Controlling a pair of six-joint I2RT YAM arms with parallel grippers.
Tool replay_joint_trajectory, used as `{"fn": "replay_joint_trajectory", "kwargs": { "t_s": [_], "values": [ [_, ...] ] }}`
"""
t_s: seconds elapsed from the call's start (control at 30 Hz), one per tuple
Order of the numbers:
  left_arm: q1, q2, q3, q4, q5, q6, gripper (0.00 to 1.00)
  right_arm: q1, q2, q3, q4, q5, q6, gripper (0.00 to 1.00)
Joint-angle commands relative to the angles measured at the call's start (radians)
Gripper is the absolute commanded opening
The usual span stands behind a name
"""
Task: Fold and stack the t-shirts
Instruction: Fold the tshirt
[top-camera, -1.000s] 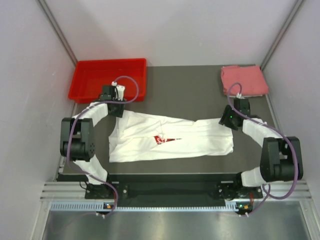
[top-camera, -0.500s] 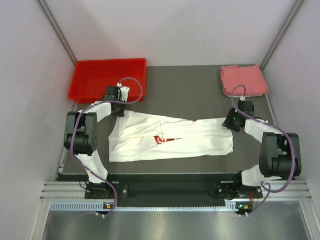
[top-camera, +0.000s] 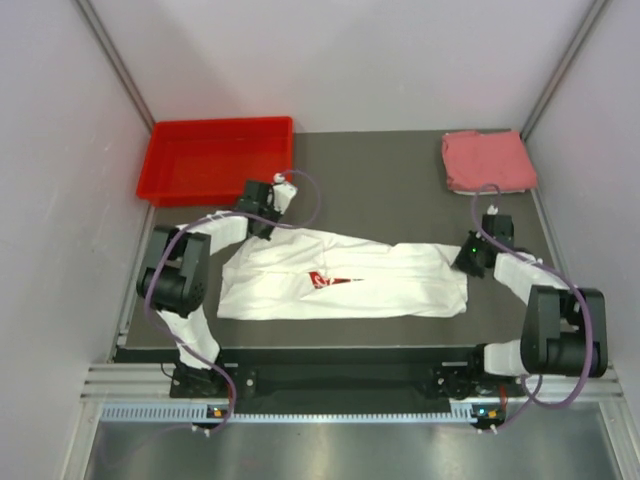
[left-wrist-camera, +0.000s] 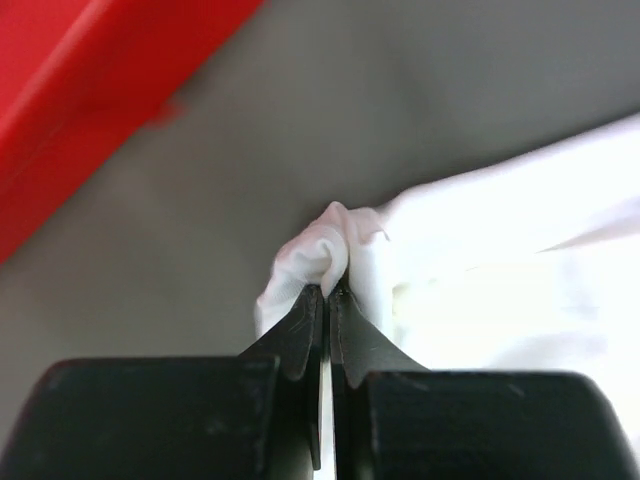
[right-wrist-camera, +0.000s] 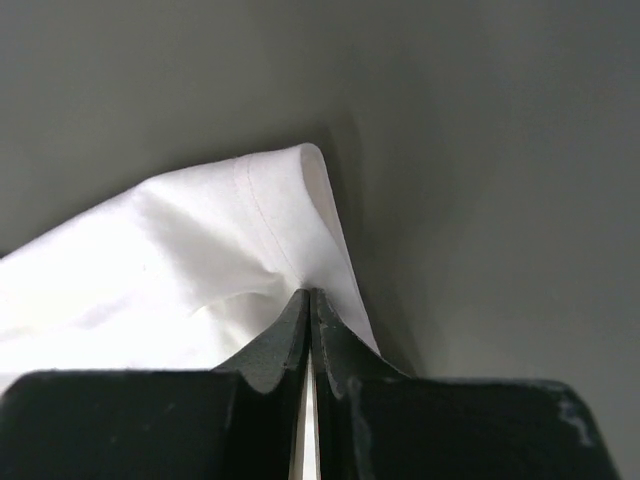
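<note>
Surveying the top external view first: the plain pink-red folded cloth t-shirt (top-camera: 488, 160) lies as a finished square at the far right corner of the dark grey table mat (top-camera: 370, 180), well apart from both arms. The white cloth t-shirt with a red rectangular printed logo (top-camera: 340, 285) lies stretched sideways across the middle of the mat. Its long edges are turned in, and part of the logo shows in the gap between them. Judged from this, one garment is done. The white one is only partly folded, and its remaining folds and the stacking are outstanding. The left gripper (top-camera: 262, 226) sits at the shirt's far left corner, near the rigid red plastic bin (top-camera: 218, 158). The right gripper (top-camera: 470, 262) sits at the far right corner.

Left wrist view: the jaws are clamped together on a bunched pinch of white cloth, which puckers just above the tips. The bin stands apart at upper left.

Right wrist view: the jaws are pressed shut on the shirt's hemmed edge. That edge rises in a small tent over bare mat.
</note>
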Motion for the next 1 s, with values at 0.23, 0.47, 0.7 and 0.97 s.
{"fn": "replay_joint_trajectory", "kwargs": {
  "t_s": [0.23, 0.47, 0.7, 0.97],
  "values": [
    [-0.263, 0.299, 0.384, -0.159, 0.051, -0.021, 0.0, -0.196, -0.054, -0.032, -0.148, -0.057, 0.041, 0.0],
    [-0.296, 0.559, 0.885, -0.324, -0.008, -0.131, 0.0, -0.257, -0.094, -0.091, -0.118, -0.084, 0.076, 0.0],
    [-0.3, 0.784, 1.257, -0.4, -0.069, -0.2, 0.0, -0.262, -0.018, -0.066, -0.142, -0.129, 0.07, 0.0],
    [-0.305, 0.823, 1.31, -0.225, -0.127, -0.231, 0.0, -0.307, -0.074, -0.021, -0.239, -0.084, 0.041, 0.0]
  ]
}}
